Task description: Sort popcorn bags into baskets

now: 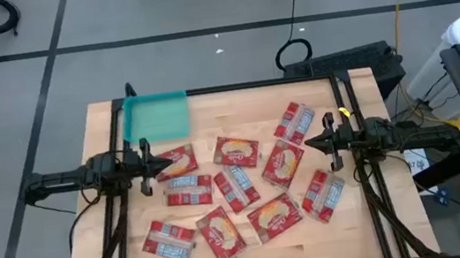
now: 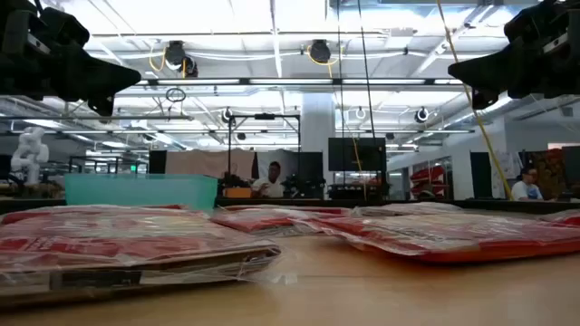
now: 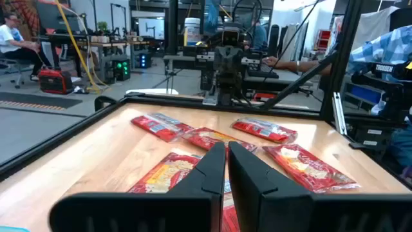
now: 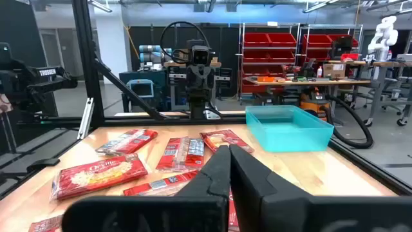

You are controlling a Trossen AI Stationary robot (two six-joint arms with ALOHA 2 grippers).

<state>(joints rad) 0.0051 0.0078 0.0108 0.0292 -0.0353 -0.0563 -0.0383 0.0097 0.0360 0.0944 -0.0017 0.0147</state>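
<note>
Popcorn bags (image 1: 242, 185), about 11 red packets, lie scattered flat on the table (image 1: 350, 229) between the 2 arms, the nearest just under and ahead of the left gripper (image 1: 163, 163), whose fingers are pressed together on nothing; across the spread the right gripper (image 1: 310, 144) hovers the same way, pinched closed and empty. Farther off, beside the left gripper toward the table's back edge, sits the 1 teal basket (image 1: 157, 117), with nothing visibly in it, so sorting looks not yet begun, and the next move likely calls for a gripper to spread and drop onto a packet.
</note>
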